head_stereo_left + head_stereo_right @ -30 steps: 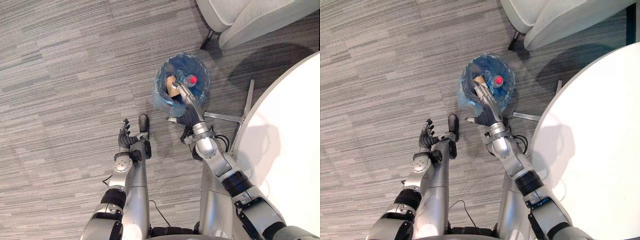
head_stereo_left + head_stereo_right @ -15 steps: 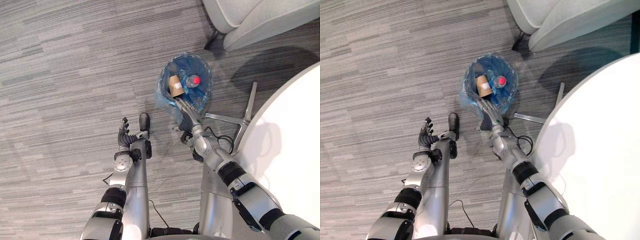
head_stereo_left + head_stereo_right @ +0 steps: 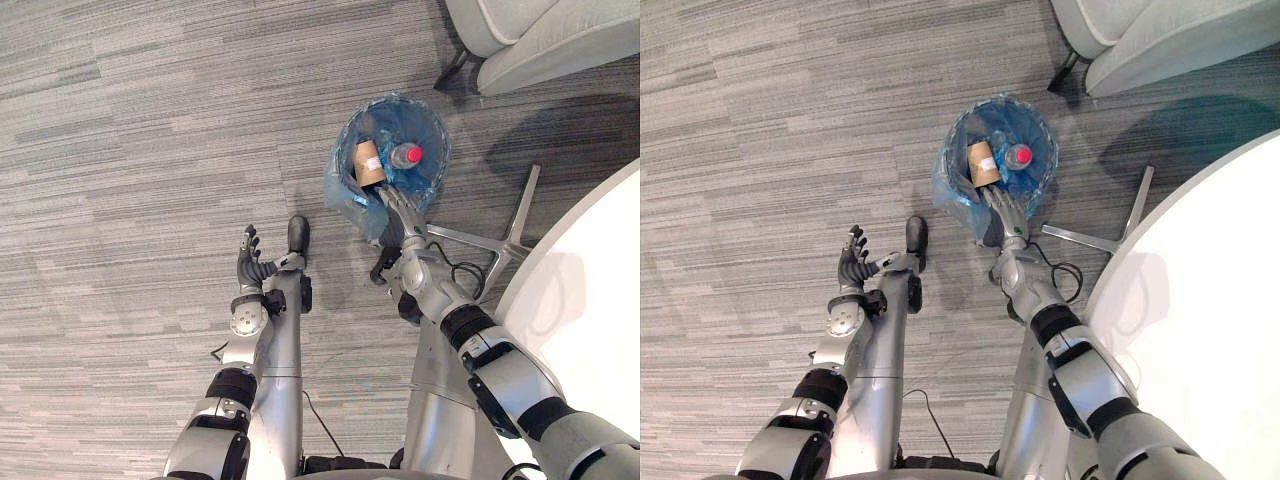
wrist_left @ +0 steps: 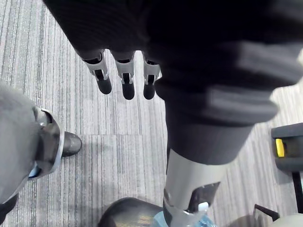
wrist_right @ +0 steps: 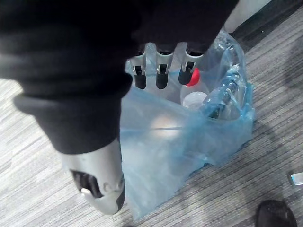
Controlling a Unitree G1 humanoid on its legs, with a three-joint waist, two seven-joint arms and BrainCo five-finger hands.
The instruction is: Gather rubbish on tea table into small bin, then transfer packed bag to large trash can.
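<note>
Two items, a bottle (image 3: pixel 405 156) and a paper cup (image 3: pixel 370 163), lay in the small bin (image 3: pixel 438 142). At its near rim the right hand (image 3: pixel 400 215) hovered, fingers straight and empty; a clumsy grab might tear the blue bag (image 3: pixel 345 195). Apart from the bin, the left hand (image 3: pixel 250 264) hung relaxed.

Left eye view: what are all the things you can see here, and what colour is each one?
Small bin: one, dark inside, on the floor by the table.
Bag: one, see-through blue, lining the bin and hanging over its near side.
Bottle: one, clear with red cap, in the bin.
Paper cup: one, brown, in the bin beside the bottle.
Table: one, white, round, at the right.
Armchair: one, light grey, beyond the bin.
Carpet: grey, striped.
Left hand: open, above the carpet.
Right hand: open, at the bin's near rim.
</note>
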